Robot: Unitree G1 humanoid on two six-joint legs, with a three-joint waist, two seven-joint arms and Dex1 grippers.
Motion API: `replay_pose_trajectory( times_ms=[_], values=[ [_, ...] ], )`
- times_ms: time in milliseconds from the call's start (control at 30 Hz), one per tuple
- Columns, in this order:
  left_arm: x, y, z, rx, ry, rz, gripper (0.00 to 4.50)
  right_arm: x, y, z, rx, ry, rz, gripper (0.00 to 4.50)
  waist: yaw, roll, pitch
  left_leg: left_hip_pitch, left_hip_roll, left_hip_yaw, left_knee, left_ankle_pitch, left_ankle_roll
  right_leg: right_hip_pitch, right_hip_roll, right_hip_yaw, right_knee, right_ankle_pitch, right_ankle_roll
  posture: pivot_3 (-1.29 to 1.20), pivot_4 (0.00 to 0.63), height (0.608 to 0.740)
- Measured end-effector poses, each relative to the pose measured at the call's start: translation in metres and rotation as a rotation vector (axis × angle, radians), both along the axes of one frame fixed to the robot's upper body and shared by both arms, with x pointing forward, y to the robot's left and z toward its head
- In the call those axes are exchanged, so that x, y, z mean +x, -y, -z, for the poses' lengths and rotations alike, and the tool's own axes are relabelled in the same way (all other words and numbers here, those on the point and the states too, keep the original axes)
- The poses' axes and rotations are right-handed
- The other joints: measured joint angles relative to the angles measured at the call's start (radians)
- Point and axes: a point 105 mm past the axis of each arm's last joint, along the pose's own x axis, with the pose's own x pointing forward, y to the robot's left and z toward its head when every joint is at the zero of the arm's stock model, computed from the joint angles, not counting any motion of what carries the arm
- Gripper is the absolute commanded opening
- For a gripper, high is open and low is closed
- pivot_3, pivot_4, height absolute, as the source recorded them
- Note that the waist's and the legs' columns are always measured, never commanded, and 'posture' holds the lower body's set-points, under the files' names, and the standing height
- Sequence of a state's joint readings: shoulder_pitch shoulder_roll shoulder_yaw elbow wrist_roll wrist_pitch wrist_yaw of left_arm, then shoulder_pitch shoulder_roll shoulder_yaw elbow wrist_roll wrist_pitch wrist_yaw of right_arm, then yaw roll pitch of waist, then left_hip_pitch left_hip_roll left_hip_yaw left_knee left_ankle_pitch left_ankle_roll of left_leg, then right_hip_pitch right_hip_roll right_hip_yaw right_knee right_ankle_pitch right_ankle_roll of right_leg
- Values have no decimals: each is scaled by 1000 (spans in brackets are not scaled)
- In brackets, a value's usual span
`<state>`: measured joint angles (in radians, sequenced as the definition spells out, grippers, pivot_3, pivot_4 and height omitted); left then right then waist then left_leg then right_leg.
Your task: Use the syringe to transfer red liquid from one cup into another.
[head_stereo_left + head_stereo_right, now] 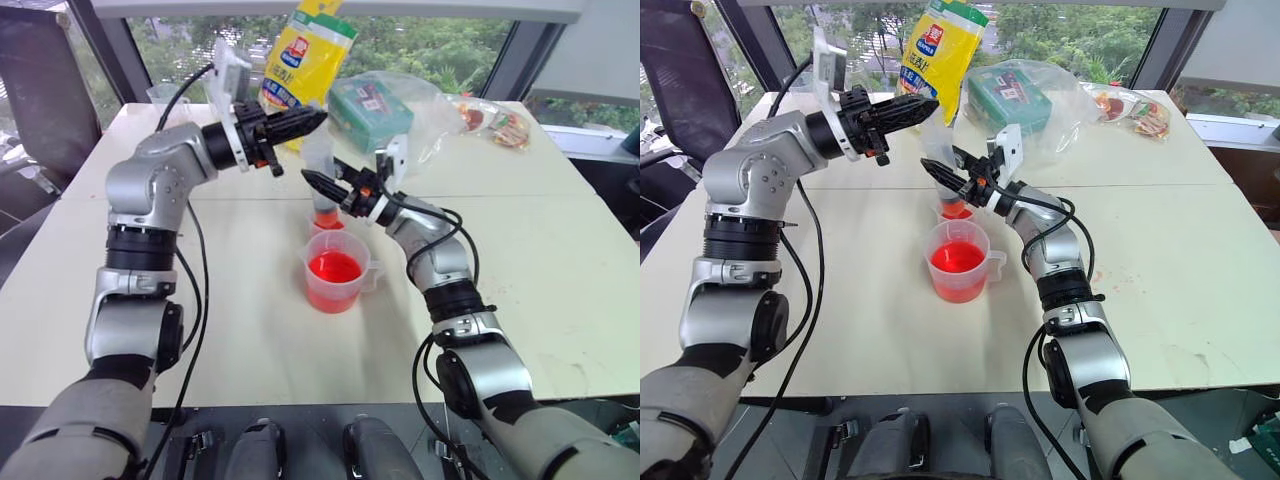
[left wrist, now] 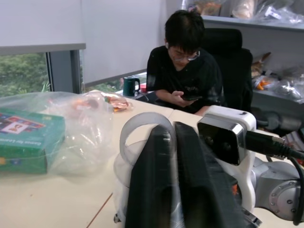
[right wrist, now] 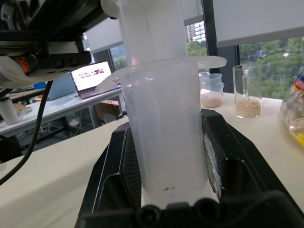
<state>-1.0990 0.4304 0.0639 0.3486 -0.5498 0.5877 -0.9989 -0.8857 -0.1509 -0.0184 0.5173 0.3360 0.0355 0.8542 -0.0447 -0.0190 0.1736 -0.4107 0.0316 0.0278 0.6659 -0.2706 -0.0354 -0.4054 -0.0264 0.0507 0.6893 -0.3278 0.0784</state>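
L eye view: right pincer (image 1: 312,180) clamped on the barrel of the syringe (image 1: 320,165), which stands upright w/ its tip down in the smaller cup (image 1: 326,220); red liquid (image 1: 334,267) sits in the handled cup (image 1: 338,272), just in front on the desk (image 1: 560,260). Left pincer (image 1: 312,119) reaches in from above-left, fingers together at the syringe's top end. R eye view: same layout; left pincer (image 1: 925,104) closed at the plunger top, right pincer (image 1: 936,172) lower on the barrel, smaller cup behind the handled one, touching or nearly so. L wrist view: black fingers (image 2: 190,175) pressed together around the pale plunger loop (image 2: 145,126); green box in a plastic bag and a seated person beyond. R wrist view: barrel gripped between the two pads (image 3: 216,161), flange just above, no red visible in the barrel here. Judgement: step = working the plunger over the smaller cup, prob. discharging or about done. Next move calls for steady barrel hold, straight plunger travel, tip kept inside the cup rim so nothing drips on the desk.
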Motion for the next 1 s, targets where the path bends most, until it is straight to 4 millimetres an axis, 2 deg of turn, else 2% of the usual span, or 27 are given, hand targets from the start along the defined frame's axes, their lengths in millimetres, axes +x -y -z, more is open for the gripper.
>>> replay_pose_trajectory(
  times_ms=[433, 1000],
  values=[
    [-3, 5, 1, 5, 27, 21, 67, -2, 5, -8, -17, 14, 5, 1384, 0, 0, 0, 0, 0, 0, 0, 0, 0, 0, 0, 0, 0, 0, 0, 0, 150, 740],
    [-3, 7, 16, 2, -4, 24, 67, -6, 1, -12, -26, -26, -12, 1384, 0, 0, 0, 0, 0, 0, 0, -1, 1, 0, 0, 0, 0, 0, 0, 0, 150, 740]
  ],
)
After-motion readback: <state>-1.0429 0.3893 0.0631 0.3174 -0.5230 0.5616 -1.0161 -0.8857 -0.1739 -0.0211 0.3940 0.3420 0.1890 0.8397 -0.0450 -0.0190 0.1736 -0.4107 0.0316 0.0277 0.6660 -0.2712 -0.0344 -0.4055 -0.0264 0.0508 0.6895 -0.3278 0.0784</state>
